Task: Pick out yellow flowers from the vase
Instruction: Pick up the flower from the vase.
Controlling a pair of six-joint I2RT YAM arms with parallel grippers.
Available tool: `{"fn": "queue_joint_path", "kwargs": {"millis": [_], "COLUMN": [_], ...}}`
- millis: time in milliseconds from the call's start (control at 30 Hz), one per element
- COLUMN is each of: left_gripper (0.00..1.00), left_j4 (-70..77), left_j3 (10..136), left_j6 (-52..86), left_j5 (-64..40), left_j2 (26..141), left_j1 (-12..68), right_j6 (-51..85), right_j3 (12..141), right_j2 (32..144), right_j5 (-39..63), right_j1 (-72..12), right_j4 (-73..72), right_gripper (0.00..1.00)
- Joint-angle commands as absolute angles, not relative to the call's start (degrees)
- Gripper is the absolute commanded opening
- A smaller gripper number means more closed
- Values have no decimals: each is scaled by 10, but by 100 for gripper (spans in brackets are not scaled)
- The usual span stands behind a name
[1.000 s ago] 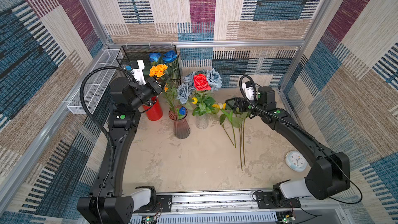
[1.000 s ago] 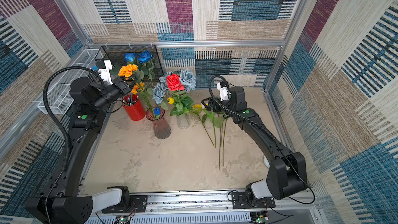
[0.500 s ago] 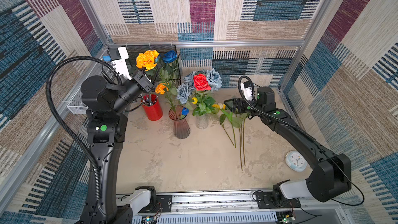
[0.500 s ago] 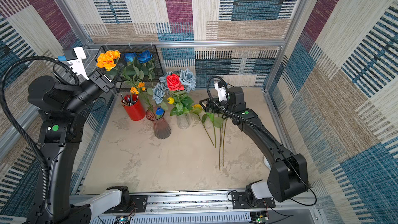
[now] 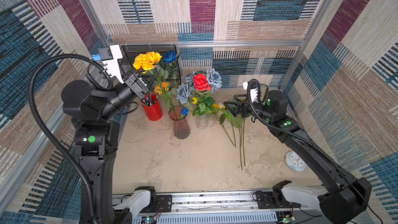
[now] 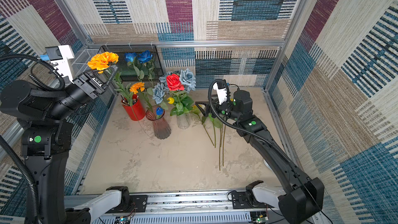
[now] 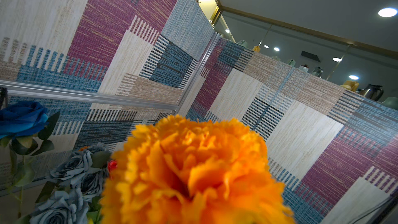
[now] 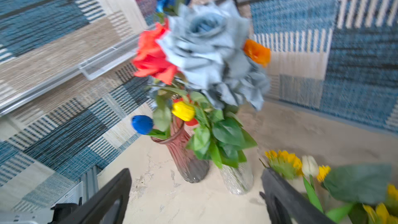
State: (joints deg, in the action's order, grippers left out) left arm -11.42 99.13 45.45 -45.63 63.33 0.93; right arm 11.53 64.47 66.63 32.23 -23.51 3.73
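My left gripper (image 5: 151,72) is raised high at the back left, shut on the stem of an orange-yellow carnation (image 5: 147,60) (image 6: 103,61). Its bloom (image 7: 193,173) fills the left wrist view and hides the jaws. The leafy stem slants down toward the pink vase (image 5: 182,126); I cannot tell whether its end is still inside. A yellow tulip (image 5: 195,100) (image 8: 183,110) stands in the clear vase (image 5: 202,121) among a red rose (image 5: 201,81) and grey-blue roses. Yellow flowers (image 5: 215,105) (image 8: 282,162) lie on the table beside my open, empty right gripper (image 5: 233,105) (image 8: 196,175).
A red cup (image 5: 153,109) with pens stands left of the pink vase, which also holds a smaller orange flower (image 5: 161,87) and a blue tulip (image 5: 184,110). A wire basket (image 5: 129,50) with dark blue roses (image 5: 170,56) is at the back. A small clock (image 5: 295,160) lies front right.
My left arm has swung up and to the left, lifting the orange-yellow carnation well above the vases; most of the rise came in the first half second. The right arm has risen a little and moved sideways.
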Motion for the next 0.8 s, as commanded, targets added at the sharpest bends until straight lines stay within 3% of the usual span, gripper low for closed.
{"fn": "queue_joint_path", "kwargs": {"millis": [0, 167, 433, 767], "left_gripper": [22, 22, 21, 21], "left_j4": [-75, -22, 84, 90], "left_j3": [965, 902, 805, 784], "left_j6": [503, 504, 526, 502], "left_j5": [-509, -524, -475, -456], "left_j2": [629, 605, 575, 568], "left_j1": [10, 11, 46, 142], "right_j6": [65, 61, 48, 76], "right_j3": [654, 666, 723, 778], "right_j2": [642, 617, 680, 770], "right_j5": [394, 463, 449, 461], "right_j1": [-261, -328, -434, -461], "right_j4": [-10, -45, -46, -95], "right_gripper": [96, 96, 96, 96]}}
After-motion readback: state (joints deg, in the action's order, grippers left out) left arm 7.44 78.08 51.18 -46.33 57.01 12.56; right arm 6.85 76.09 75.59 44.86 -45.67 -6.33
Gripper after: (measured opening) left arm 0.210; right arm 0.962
